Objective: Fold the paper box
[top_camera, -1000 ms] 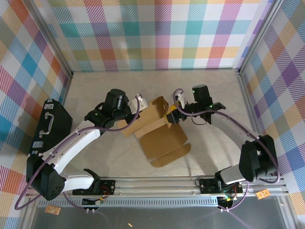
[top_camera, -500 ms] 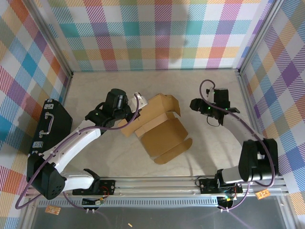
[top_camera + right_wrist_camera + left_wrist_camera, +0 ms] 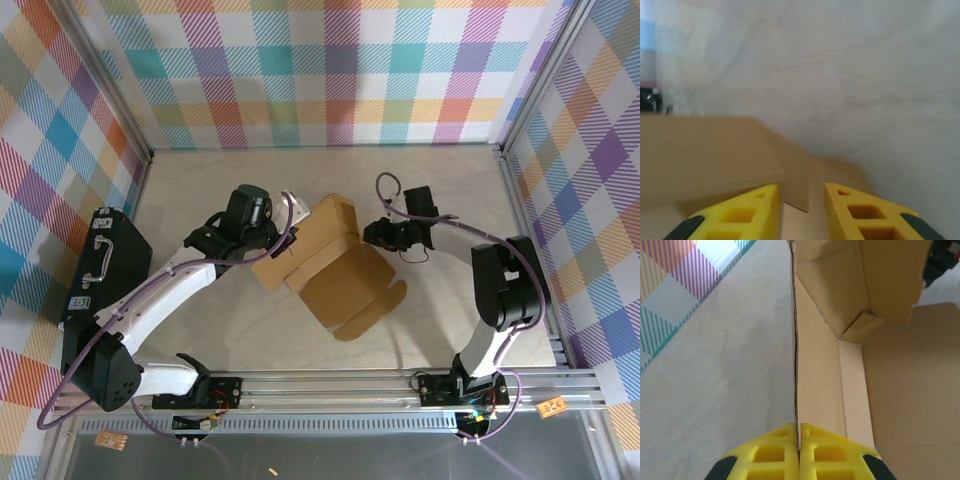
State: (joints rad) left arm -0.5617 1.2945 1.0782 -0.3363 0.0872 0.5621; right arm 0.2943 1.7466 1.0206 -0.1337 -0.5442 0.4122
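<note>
Risk: paper box (image 3: 340,280), centre of the surface (image 3: 200,190), may skew or tear. Left fingers (image 3: 770,455) pinch its upright wall (image 3: 796,340) at ten o'clock; right fingers (image 3: 745,210), part-spread at two o'clock, could miss the flap (image 3: 705,145).

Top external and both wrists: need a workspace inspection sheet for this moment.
Surface: pale table, no spills seen.
Job's things: paper box mid-table, partly folded, one panel raised, near flaps lying flat.
Clutter: black hard case by the left wall, apart from the box.
Grippers: left gripper fingers shut on the edge of the box's upright panel; right gripper fingers apart over a cardboard edge, contact unclear.
Cables: purple cables run along both arms; one loops above the right wrist.
Surroundings: checked walls on three sides, metal rail at the near edge.
</note>
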